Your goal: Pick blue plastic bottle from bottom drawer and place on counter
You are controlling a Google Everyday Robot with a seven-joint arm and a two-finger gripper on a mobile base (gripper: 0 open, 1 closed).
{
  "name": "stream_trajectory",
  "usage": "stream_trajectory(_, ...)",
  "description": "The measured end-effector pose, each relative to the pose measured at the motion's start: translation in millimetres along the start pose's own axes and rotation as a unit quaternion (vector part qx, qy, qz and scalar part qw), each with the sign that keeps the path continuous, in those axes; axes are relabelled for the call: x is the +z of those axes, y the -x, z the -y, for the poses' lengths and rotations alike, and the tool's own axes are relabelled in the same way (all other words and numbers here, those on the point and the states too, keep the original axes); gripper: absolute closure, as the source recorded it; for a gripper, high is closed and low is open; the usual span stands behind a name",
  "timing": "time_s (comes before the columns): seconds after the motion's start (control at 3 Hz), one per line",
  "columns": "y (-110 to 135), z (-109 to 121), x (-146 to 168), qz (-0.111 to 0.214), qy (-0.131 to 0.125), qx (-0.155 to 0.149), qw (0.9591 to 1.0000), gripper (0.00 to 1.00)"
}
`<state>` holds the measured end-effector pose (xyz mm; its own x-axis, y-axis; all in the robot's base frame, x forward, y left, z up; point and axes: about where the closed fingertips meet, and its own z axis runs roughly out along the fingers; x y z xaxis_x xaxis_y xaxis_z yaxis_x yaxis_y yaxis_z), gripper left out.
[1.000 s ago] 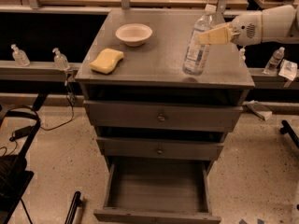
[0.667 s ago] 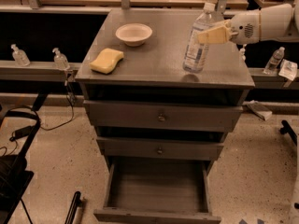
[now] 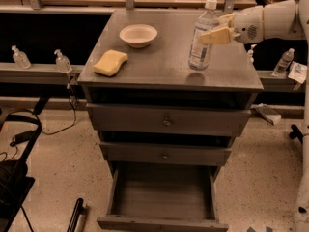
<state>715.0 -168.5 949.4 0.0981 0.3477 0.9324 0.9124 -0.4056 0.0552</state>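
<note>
The blue plastic bottle [image 3: 201, 45], clear with a white cap, stands upright at the right side of the counter [image 3: 159, 66], the grey cabinet top. A shadow shows under its base, so it seems just above the surface. My gripper [image 3: 212, 31] comes in from the right and is shut on the bottle's upper body, with one tan finger [image 3: 217, 35] across its front. The bottom drawer [image 3: 161, 197] is pulled open below, and nothing shows inside it.
A white bowl [image 3: 138, 35] and a yellow sponge [image 3: 110, 62] sit on the counter's left half. Two pump bottles [image 3: 20, 57] [image 3: 62, 61] stand on the left ledge, a small water bottle [image 3: 282, 63] on the right. Black gear and cables [image 3: 14, 178] lie on the floor at left.
The bottle, held in my gripper, has shifted slightly up in view and stands more upright. The drawer, bowl and sponge have not moved.
</note>
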Motion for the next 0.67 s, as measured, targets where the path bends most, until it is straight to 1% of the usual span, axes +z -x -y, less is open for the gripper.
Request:
stream_trajectory(0.33,0.0,-0.9,1.7,0.001,0.010,-0.039,0.9992,1.00)
stream_trajectory(0.67,5.2,1.9,7.7,0.013,0.009,-0.054,0.9984,0.98)
